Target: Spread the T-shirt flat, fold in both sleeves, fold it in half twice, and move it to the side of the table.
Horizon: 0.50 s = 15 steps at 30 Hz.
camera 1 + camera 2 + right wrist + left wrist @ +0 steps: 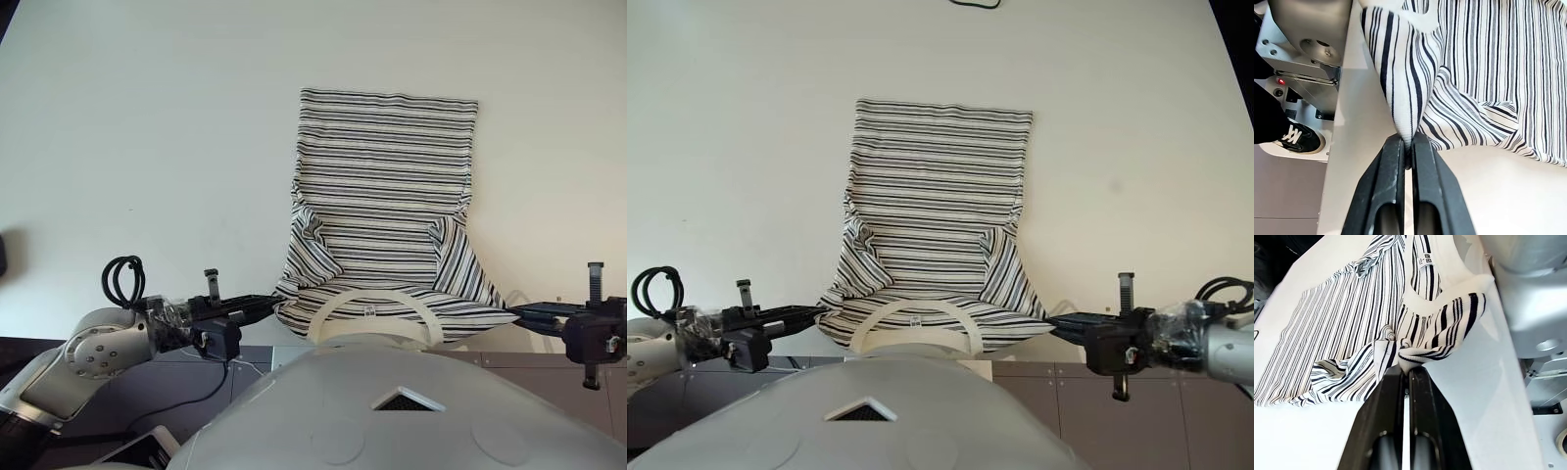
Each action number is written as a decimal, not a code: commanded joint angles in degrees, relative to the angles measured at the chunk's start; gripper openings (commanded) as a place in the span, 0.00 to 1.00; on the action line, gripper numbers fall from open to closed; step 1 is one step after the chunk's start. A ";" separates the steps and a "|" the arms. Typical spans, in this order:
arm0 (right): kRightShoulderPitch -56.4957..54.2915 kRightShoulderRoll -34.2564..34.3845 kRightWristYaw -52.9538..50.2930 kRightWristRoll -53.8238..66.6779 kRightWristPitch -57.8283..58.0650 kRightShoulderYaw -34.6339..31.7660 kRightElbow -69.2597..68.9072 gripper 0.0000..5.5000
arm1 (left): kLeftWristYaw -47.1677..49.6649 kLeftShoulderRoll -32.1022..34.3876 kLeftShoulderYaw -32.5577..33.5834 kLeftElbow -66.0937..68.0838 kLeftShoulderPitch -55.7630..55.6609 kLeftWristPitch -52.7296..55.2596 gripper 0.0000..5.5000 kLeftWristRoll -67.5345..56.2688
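Now, shirt: the striped shirt (382, 196) lies lengthwise on the white table (147, 147), with its hem at the far end and its collar (377, 297) at the near edge, just in front of the robot.
Sleeves: the left sleeve (312, 245) and right sleeve (456, 257) are both tucked inward over the body, a bit rumpled.
Left gripper: the left gripper (1405, 371) has its fingers pressed together on the shirt's near left shoulder corner, with a bunched tuft of cloth between them.
Right gripper: the right gripper (1408, 142) pinches the near right shoulder corner, fingers closed tight on a narrow ridge of fabric.
Step, as I read it: the sleeves look done, and the first half-fold, carrying the near end over to the hem, seems next.
Risk one: both pinches catch only the very edge of the cloth, so a quick lift could pull a corner free.
Risk two: if one arm travels ahead of the other, the fold lands skewed.
Risk three: lifting the shoulders may let the loose sleeves flop out.
Count: one shirt, two sleeves, one collar, two grippers, one table.
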 commanded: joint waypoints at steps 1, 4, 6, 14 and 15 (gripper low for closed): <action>2.11 2.45 6.49 6.73 8.97 -9.62 -7.00 0.03 | -5.04 3.00 5.86 -4.98 5.42 4.25 0.02 -7.28; -0.17 2.79 9.46 13.38 16.76 -15.65 -10.18 0.03 | -9.75 3.34 12.85 -10.43 9.73 9.42 0.02 -15.39; -4.65 1.27 8.88 16.54 20.78 -16.18 -9.65 0.03 | -12.42 3.27 16.18 -13.29 8.85 13.74 0.02 -20.61; -39.25 -5.32 2.86 20.54 32.00 9.71 9.01 0.03 | -7.57 -10.76 2.54 -4.09 -34.12 39.19 0.02 -23.22; -44.28 -4.16 3.14 19.94 33.14 13.69 12.09 0.03 | -6.85 -13.38 0.94 -1.14 -38.45 41.83 0.02 -22.37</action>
